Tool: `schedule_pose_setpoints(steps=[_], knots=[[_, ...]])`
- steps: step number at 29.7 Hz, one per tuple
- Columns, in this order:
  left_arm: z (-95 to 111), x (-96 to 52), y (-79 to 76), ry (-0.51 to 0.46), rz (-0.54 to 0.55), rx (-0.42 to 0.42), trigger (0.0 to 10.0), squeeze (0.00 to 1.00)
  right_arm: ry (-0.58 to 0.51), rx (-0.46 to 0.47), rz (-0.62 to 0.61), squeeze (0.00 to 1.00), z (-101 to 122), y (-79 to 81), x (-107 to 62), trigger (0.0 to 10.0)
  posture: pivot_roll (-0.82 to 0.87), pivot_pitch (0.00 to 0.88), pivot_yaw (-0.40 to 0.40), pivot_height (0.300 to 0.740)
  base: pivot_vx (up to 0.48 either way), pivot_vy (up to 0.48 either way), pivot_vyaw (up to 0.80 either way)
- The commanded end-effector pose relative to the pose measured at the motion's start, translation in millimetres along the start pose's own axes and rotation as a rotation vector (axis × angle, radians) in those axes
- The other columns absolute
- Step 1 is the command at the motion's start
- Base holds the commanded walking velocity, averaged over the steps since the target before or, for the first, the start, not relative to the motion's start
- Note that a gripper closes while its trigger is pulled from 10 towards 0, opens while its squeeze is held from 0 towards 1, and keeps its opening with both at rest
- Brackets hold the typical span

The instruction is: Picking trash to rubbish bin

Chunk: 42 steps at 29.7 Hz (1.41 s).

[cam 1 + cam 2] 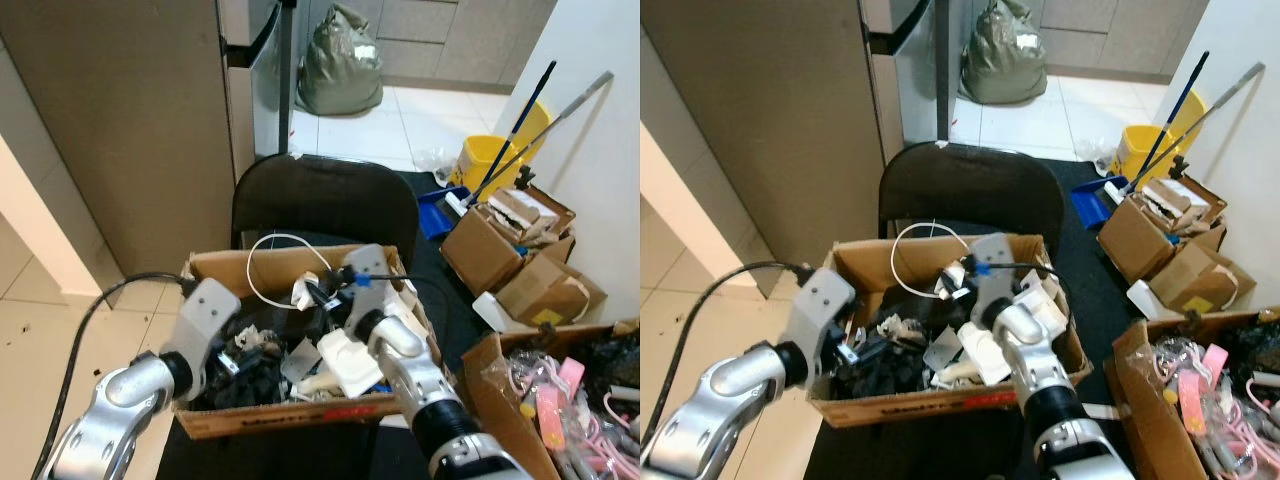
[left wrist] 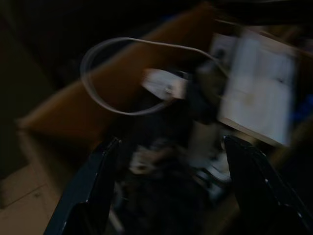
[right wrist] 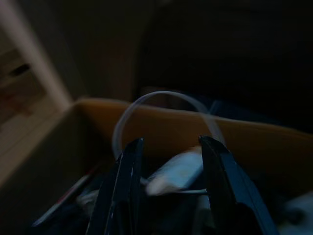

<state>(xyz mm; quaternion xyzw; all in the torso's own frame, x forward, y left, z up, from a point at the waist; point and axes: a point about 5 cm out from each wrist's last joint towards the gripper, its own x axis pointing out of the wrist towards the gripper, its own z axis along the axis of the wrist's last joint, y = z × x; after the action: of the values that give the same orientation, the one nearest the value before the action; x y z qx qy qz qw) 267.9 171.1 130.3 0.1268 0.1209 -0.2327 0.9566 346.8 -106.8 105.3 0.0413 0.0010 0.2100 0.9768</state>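
An open cardboard box (image 1: pixel 290 258) full of trash stands on a black chair (image 1: pixel 320 195). Inside lie dark scraps, white pieces and a white charger (image 1: pixel 303 294) with a thin white cable (image 1: pixel 283 236) looping above the rim. My right gripper (image 1: pixel 318 290) is inside the box, and its fingers (image 3: pixel 128 186) are open at the white charger (image 3: pixel 176 174). My left gripper (image 1: pixel 235 352) hovers open over the dark scraps at the box's left side, nothing between its fingers (image 2: pixel 105 181).
More cardboard boxes (image 1: pixel 500 235) stand on the right, one nearby holding pink items (image 1: pixel 560 400). A yellow mop bucket (image 1: pixel 490 160) and a green bag (image 1: pixel 340 65) sit on the tiled floor behind. A tall brown cabinet (image 1: pixel 130 130) rises on the left.
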Motion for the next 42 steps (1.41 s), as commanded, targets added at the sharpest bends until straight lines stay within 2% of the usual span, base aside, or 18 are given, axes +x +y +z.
schedule_pose_setpoints(steps=[1, 3, 5, 7, 8, 9, 12, 15, 21, 23, 24, 28, 31, 42], knots=[[-5, 4.1, 6.3, 0.005, 0.104, -0.038, 10.0, 0.00, -0.007, 0.017, -0.079, 0.00, -5, -9.7, -7.1, 10.0, 0.05, 0.131, -0.035, 0.740, 0.000, 0.000, 0.00], [-17, 11.9, 15.3, 0.051, 0.286, -0.082, 10.0, 0.00, -0.018, 0.013, -0.231, 0.00, -12, -24.8, -22.8, 10.0, 0.03, 0.132, -0.028, 0.740, 0.000, 0.000, 0.00], [-18, 12.6, 14.4, 0.055, 0.290, -0.076, 10.0, 0.00, -0.016, 0.014, -0.260, 0.00, -14, -27.0, -26.0, 10.0, 0.02, 0.133, -0.026, 0.740, 0.000, 0.000, 0.00], [-11, 16.2, 4.9, 0.007, 0.254, -0.101, 10.0, 0.00, -0.005, 0.050, -0.335, 0.00, -24, -33.3, -41.0, 10.0, 0.02, 0.136, -0.021, 0.740, 0.000, 0.000, -0.27], [-11, 16.2, 4.9, 0.007, 0.254, -0.101, 10.0, 0.00, -0.005, 0.050, -0.335, 0.00, -24, -33.3, -41.0, 10.0, 0.02, 0.136, -0.021, 0.740, 0.000, 0.000, -0.54], [-6, 18.7, 1.3, -0.012, 0.253, -0.081, 10.0, 0.00, 0.003, 0.070, -0.373, 0.00, -31, -35.6, -51.4, 10.0, 0.02, 0.134, -0.017, 0.740, 0.000, 0.000, -0.80], [-3, 21.8, 0.6, -0.028, 0.268, -0.006, 10.0, 0.00, 0.011, 0.059, -0.404, 0.00, -37, -35.6, -62.2, 10.0, 0.01, 0.135, -0.013, 0.740, 0.000, 0.000, -0.80], [2, 23.9, 4.1, -0.067, 0.296, -0.004, 10.0, 0.00, 0.004, 0.067, -0.438, 0.00, -39, -34.7, -70.8, 10.0, 0.01, 0.134, -0.009, 0.740, 0.000, 0.000, -0.80], [7, 23.9, 14.9, -0.101, 0.372, -0.003, 10.0, 0.00, -0.025, 0.072, -0.486, 0.00, -37, -37.0, -78.5, 10.0, 0.02, 0.136, -0.004, 0.740, 0.000, 0.000, -0.80], [10, 23.7, 21.6, -0.120, 0.432, -0.050, 10.0, 0.00, -0.036, 0.076, -0.499, 0.00, -33, -39.0, -78.8, 10.0, 0.01, 0.136, -0.001, 0.740, 0.000, 0.000, -0.80], [11, 23.9, 22.2, -0.125, 0.435, -0.064, 10.0, 0.00, -0.038, 0.076, -0.499, 0.00, -32, -39.4, -78.5, 10.0, 0.01, 0.136, -0.001, 0.740, 0.000, 0.000, -0.80], [14, 29.0, 17.1, -0.132, 0.380, -0.032, 10.0, 0.00, -0.043, 0.065, -0.496, 0.00, -28, -39.0, -76.1, 10.0, 0.01, 0.131, 0.001, 0.740, 0.000, 0.000, -0.80], [15, 29.8, 14.9, -0.155, 0.377, -0.028, 10.0, 0.00, -0.042, 0.057, -0.494, 0.00, -27, -37.4, -76.6, 10.0, 0.01, 0.128, 0.002, 0.740, 0.000, 0.000, -0.80], [8, 31.7, 14.6, -0.114, 0.387, -0.037, 10.0, 0.00, -0.010, 0.074, -0.512, 0.00, -30, -37.0, -79.7, 10.0, 0.01, 0.133, 0.000, 0.740, 0.000, 0.000, -0.80]])
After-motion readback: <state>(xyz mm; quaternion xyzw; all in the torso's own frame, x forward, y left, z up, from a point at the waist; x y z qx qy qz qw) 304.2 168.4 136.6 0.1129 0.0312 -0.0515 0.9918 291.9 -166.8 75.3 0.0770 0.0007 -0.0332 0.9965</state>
